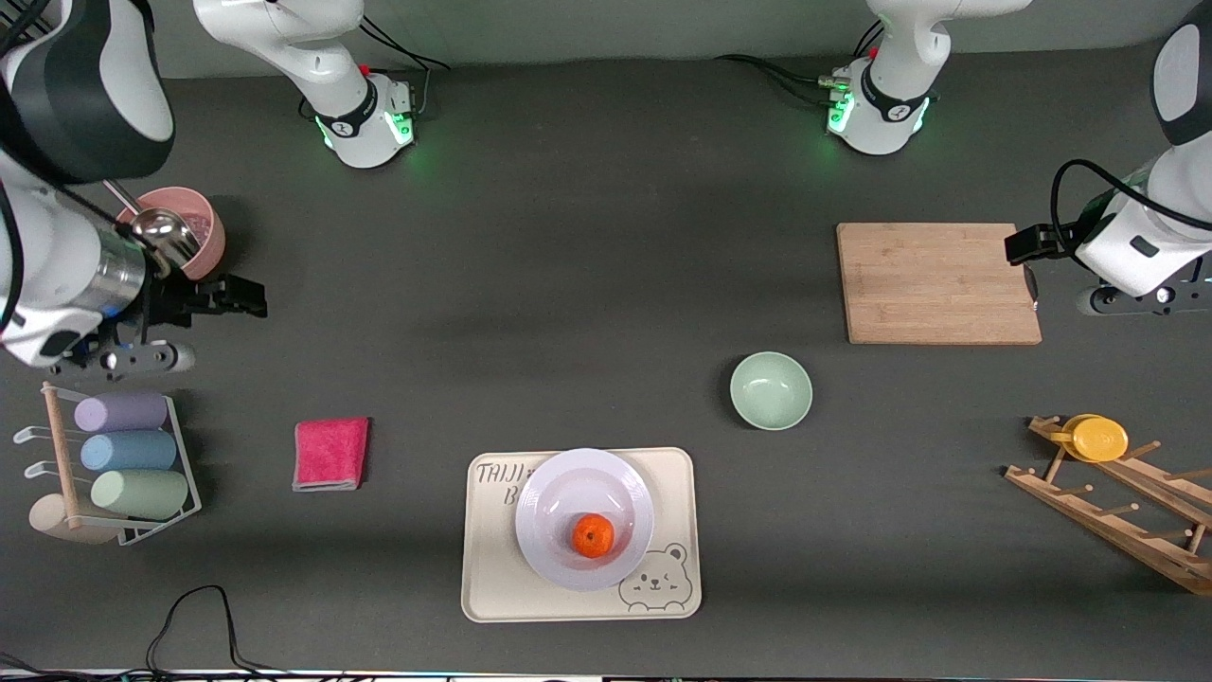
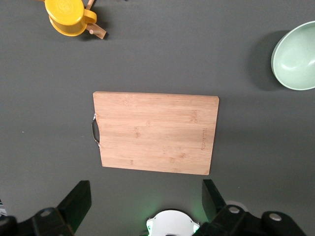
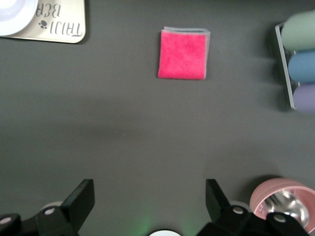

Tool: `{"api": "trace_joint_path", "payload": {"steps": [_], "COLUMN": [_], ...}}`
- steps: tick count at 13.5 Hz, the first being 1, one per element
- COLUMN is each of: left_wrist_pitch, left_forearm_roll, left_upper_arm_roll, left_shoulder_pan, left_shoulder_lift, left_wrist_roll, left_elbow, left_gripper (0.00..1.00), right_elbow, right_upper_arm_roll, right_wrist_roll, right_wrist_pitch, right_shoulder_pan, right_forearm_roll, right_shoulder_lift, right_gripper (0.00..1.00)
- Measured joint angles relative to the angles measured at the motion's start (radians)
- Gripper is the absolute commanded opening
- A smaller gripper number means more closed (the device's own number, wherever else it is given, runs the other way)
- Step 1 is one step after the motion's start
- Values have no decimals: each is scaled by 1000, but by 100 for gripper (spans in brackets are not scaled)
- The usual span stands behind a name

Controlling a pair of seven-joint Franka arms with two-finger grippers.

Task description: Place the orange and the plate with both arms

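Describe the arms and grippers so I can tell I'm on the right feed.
Both arms are white with black and grey sections, their round bases lit green with black cables trailing off. The right gripper is black on a silver wrist; the left gripper is black too, a black cable looping above it. In the wrist views each has two black wedge-shaped fingers.

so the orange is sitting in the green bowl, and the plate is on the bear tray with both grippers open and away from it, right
Not quite. The orange sits on the plate, not in the green bowl, which holds nothing; the front view shows it. The rest stands: the plate is on the bear tray, and the left gripper and right gripper are open and away from it.
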Motion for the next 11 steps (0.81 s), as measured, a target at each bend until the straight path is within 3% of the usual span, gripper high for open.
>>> {"api": "trace_joint_path", "payload": {"steps": [6, 11], "left_wrist_pitch": [0, 0], "left_forearm_roll": [0, 0], "left_upper_arm_roll": [0, 1], "left_shoulder_pan": [0, 0], "left_shoulder_lift": [0, 2], "left_wrist_roll": [0, 0], "left_elbow": [0, 0], "left_gripper": [100, 100], "right_elbow": [-322, -365], "right_upper_arm_roll": [0, 3], "right_wrist_roll": [2, -10], "right_wrist_pitch": [224, 266], "right_shoulder_pan": [-18, -21], "right_forearm_roll": [0, 0], "right_shoulder_lift": [-164, -197], "right_gripper": [100, 100]}}
